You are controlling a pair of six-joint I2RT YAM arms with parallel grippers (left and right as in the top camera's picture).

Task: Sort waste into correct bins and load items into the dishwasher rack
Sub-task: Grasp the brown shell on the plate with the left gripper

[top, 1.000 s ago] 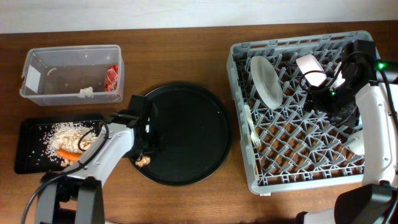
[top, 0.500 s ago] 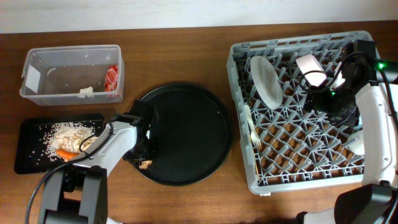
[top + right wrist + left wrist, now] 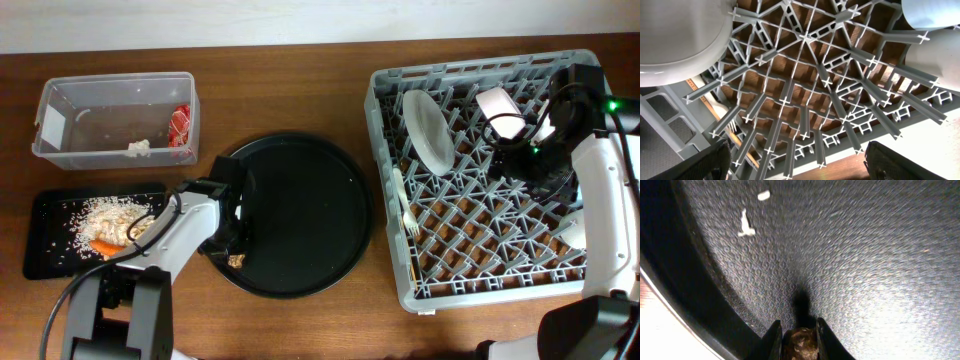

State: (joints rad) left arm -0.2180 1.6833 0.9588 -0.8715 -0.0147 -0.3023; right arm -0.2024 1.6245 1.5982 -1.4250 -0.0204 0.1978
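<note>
Left wrist view shows the left gripper point(image 3: 799, 337) nearly closed, pinching the small brown lump point(image 3: 800, 347) just inside the round black tray's point(image 3: 865, 255) rim: waste sorting is in hand. Next, likely, lift it over that rim to the shallow black tray point(image 3: 45, 205) beside the round tray. Right gripper point(image 3: 805, 162) hangs wide open, empty, over the dishwasher rack point(image 3: 790, 95) across from the round tray.

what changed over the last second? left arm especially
The left pincer went from wide open to closed on the brown lump at the lower-left edge of the round black tray. The lump barely shifted. The right pincer stayed open over the dishwasher rack; nothing else moved.
</note>
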